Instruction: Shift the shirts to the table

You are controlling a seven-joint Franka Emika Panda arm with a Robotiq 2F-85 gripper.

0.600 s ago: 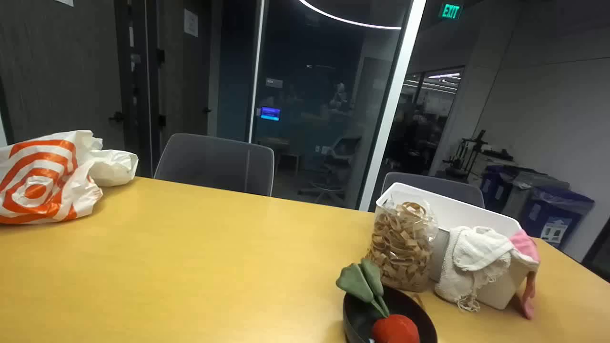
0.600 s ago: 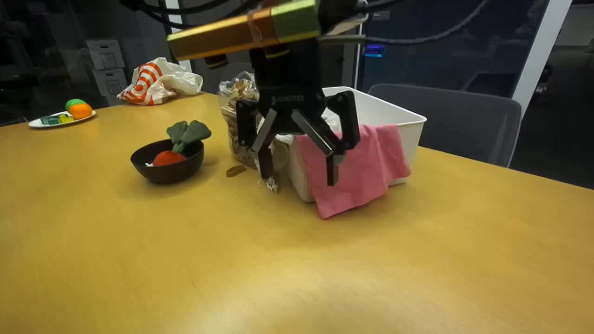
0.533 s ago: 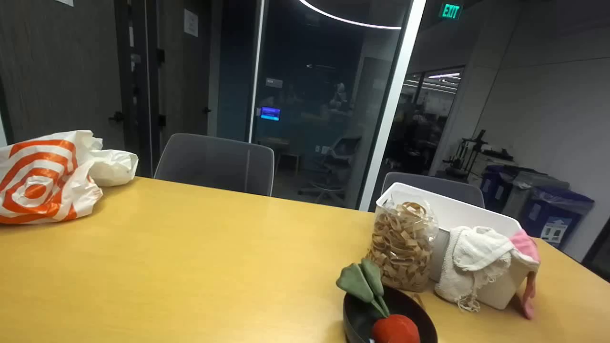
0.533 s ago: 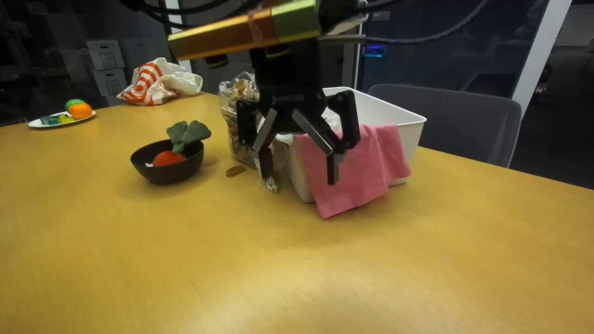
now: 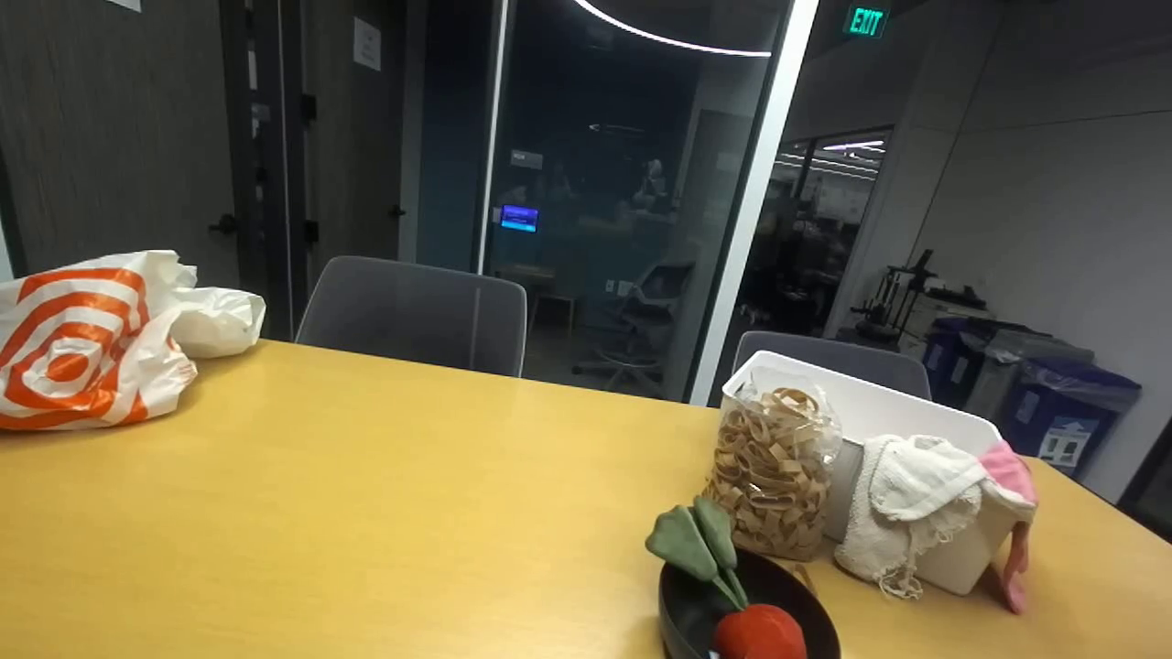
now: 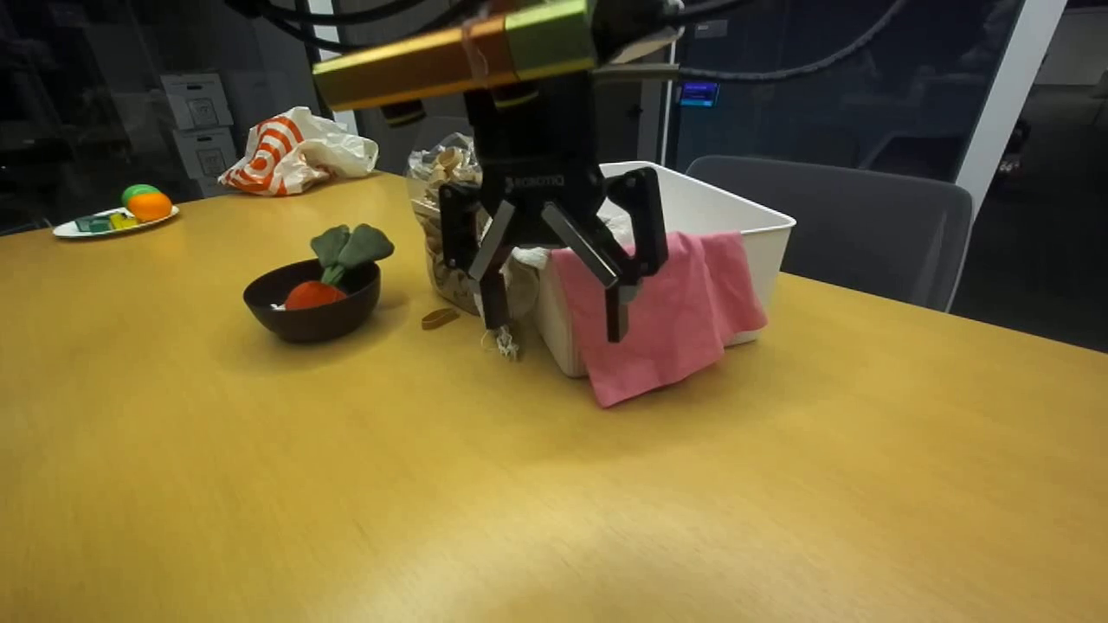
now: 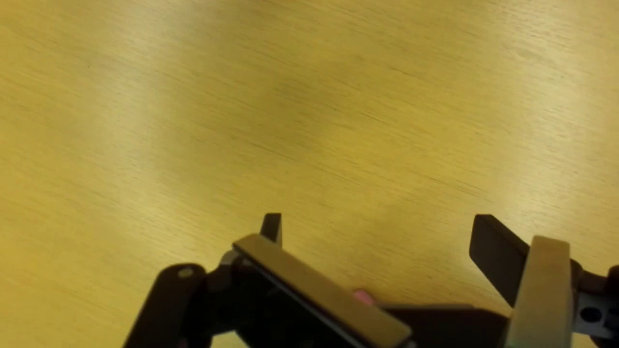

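Note:
A pink cloth (image 6: 692, 303) hangs over the end of a white bin (image 6: 766, 260) and reaches down to the yellow table (image 6: 519, 484). A white fringed cloth (image 5: 916, 485) hangs over the bin's side, next to the pink cloth (image 5: 1010, 473). The white cloth (image 6: 528, 258) is mostly hidden behind the gripper in an exterior view. My gripper (image 6: 556, 322) is open and empty, above the table and in front of the bin. In the wrist view, the open fingers (image 7: 377, 227) are over bare table, with a small pink sliver (image 7: 363, 297) at the bottom.
A clear bag of tan loops (image 5: 774, 476) stands against the bin. A dark bowl (image 6: 303, 324) holds a red and green plush vegetable. A plate (image 6: 65, 230) with toy food and a white-orange bag (image 6: 333, 151) lie farther off. Chairs (image 6: 848, 216) stand behind the table.
My gripper has shifted very slightly left and up in an exterior view. It stays open. The cloths and the bin have not moved.

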